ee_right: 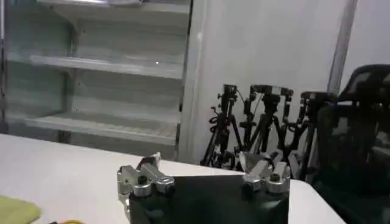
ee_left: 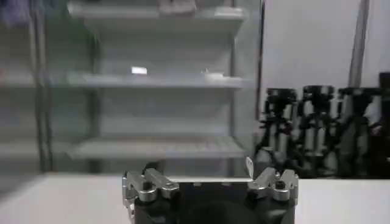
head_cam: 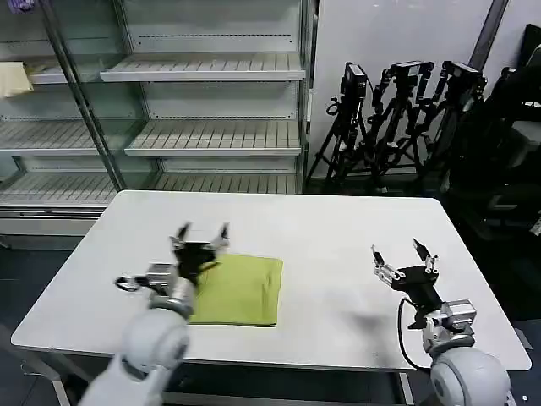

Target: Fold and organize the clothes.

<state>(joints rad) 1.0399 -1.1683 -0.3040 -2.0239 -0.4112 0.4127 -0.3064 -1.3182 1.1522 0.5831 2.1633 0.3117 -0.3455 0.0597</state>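
The clothes [head_cam: 241,288], a lime yellow-green T-shirt, lie folded into a neat rectangle on the white table [head_cam: 338,228], left of centre near the front. My left gripper [head_cam: 203,234] hovers open over the shirt's left far corner, holding nothing. My right gripper [head_cam: 401,252] stands open above bare tabletop at the right, well apart from the shirt. In the left wrist view the open left gripper [ee_left: 190,172] faces the shelves. In the right wrist view the open right gripper [ee_right: 200,163] faces the tripods, and a corner of the shirt [ee_right: 17,210] shows.
Metal shelving [head_cam: 211,110] stands behind the table, with a pale cloth [head_cam: 15,79] on a left shelf. Black tripods [head_cam: 406,118] and dark equipment crowd the back right. Bare tabletop lies between the shirt and the right gripper.
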